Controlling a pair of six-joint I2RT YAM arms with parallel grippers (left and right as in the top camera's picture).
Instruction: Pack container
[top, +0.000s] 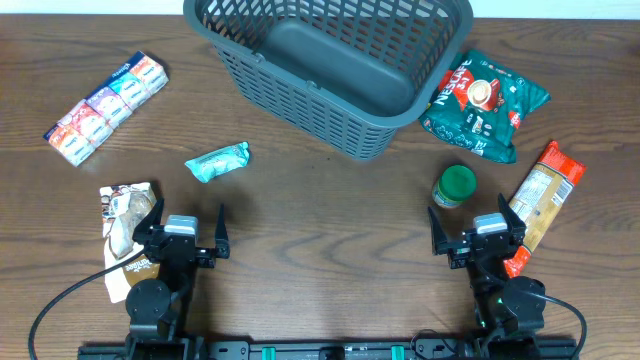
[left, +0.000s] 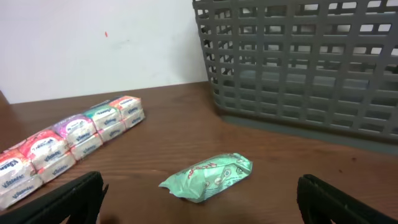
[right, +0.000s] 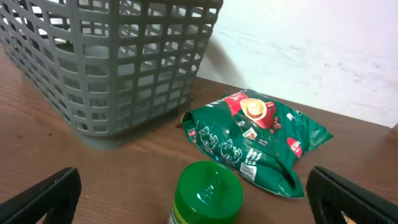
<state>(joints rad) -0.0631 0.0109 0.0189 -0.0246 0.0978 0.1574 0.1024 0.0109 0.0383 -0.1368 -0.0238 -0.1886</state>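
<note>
At the far left of the wooden table (top: 330, 225) a strip of small tissue packs (top: 105, 95) is lying slantwise, and nearer the front edge a brown-and-white pouch (top: 123, 215) is lying partly under the left arm. The left gripper (top: 185, 222) is sitting high over the table just beside that pouch, its jaws standing wide apart and gripping nothing. In the left wrist view its dark fingers (left: 65, 202) are showing at the two bottom corners with bare wood between them. Ahead of it a mint-green wrapped packet (top: 218, 161) is lying on its own, apart from both the tissue packs and the basket. The container (top: 300, 100), a large dark grey basket with lattice sides, is standing upright at the far middle of the table, turned at an angle to the table's edges, its solid floor showing through the open top. Just beside its right corner a green Nescafé bag (top: 483, 105) is lying flat. Nearer the front, a small jar with a green lid (top: 456, 185) is standing upright between that bag and the right gripper (top: 474, 225). This gripper is sitting close behind the jar, its jaws likewise spread wide and holding nothing. In the right wrist view its fingers (right: 43, 196) are showing at both bottom corners, with the green lid low between them. Furthest right an orange-and-red packet (top: 543, 195) is lying slantwise, its near end running alongside the right arm.
</note>
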